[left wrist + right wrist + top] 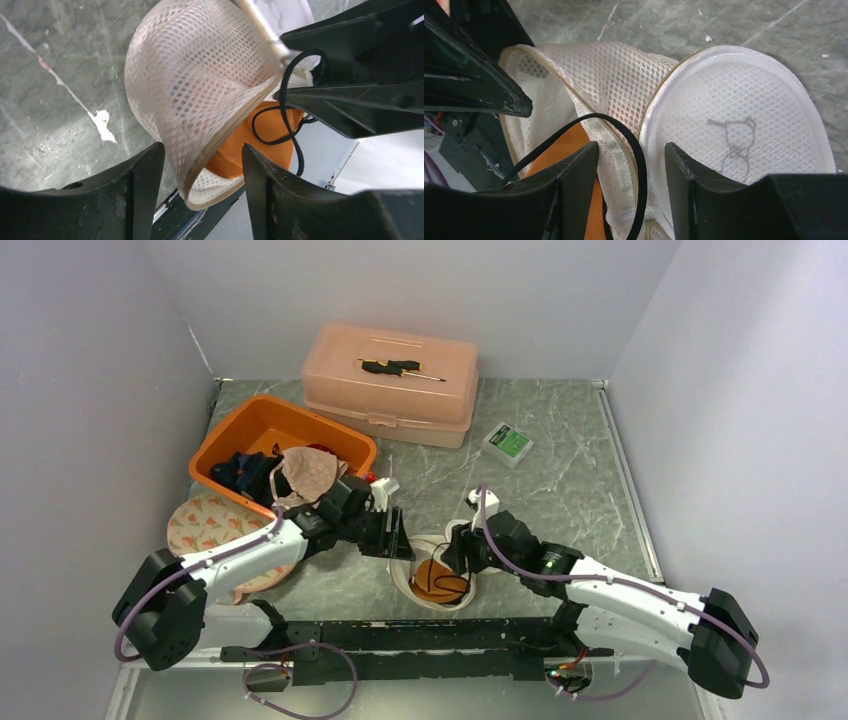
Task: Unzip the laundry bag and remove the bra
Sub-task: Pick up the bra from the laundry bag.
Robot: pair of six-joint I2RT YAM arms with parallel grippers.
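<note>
Left pincer (pixel 202 172) first: fingers apart, and the tan-bound rim of the laundry bag (pixel 200 75) runs through the gap with daylight on either side, so nothing is clamped. The right pincer (pixel 631 165) is also spread, but folded mesh and seam fill its gap from finger to finger, and I cannot tell whether it's gripping. A thin black strap (pixel 624 135) loops right through that gap too. The bag stands up on its edge on the desk (pixel 50 100), between the two pincers at the middle of the near side, with its mouth gaping. The orange bra (pixel 250 145) is still inside, showing just past the rim the left pincer straddles. Both arms are on the bag, but I'd judge the right one better placed, with the strap already between its fingers. Most of the bra shows in the bag's open mouth, but I can't pick out the zip pull or how far the zip runs.
</note>
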